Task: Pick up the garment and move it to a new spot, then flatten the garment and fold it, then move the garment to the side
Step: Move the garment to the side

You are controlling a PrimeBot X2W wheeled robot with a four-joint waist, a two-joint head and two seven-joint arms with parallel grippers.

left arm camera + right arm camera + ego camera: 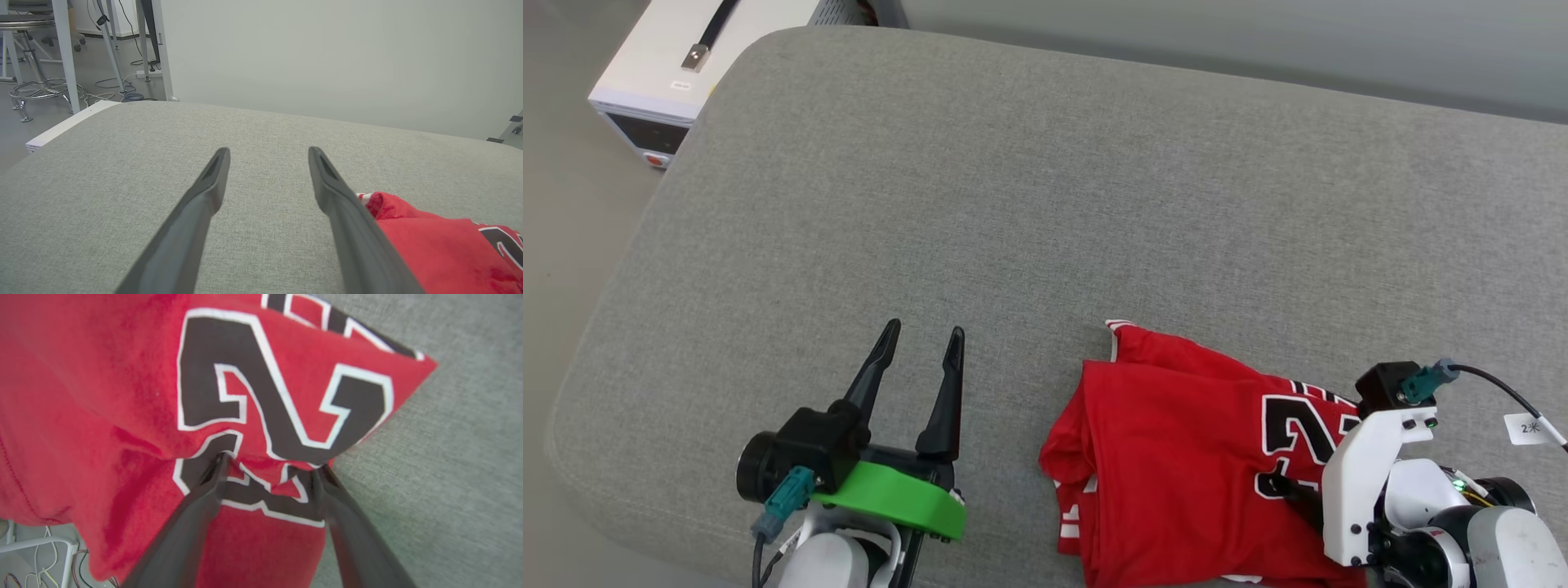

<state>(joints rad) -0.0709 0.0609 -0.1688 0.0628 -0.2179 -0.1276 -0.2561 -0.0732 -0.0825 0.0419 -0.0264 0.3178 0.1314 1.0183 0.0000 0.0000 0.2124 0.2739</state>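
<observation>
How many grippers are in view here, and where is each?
2. The left gripper is open over the bare grey cushion, left of the garment. The right gripper is open, fingers pressed into the garment's black numeral.

- Broad grey fabric cushion (1045,204) with rounded corners.
- Plain pale wall (327,53) behind it.
- White box (678,73) on the floor, far left.
- Stool (28,81) and cables (130,96) beyond.

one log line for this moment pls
left tool: open, over grey cushion | right tool: open, tips pressed into garment at number print | garment: roughly folded, at cushion's near edge
</observation>
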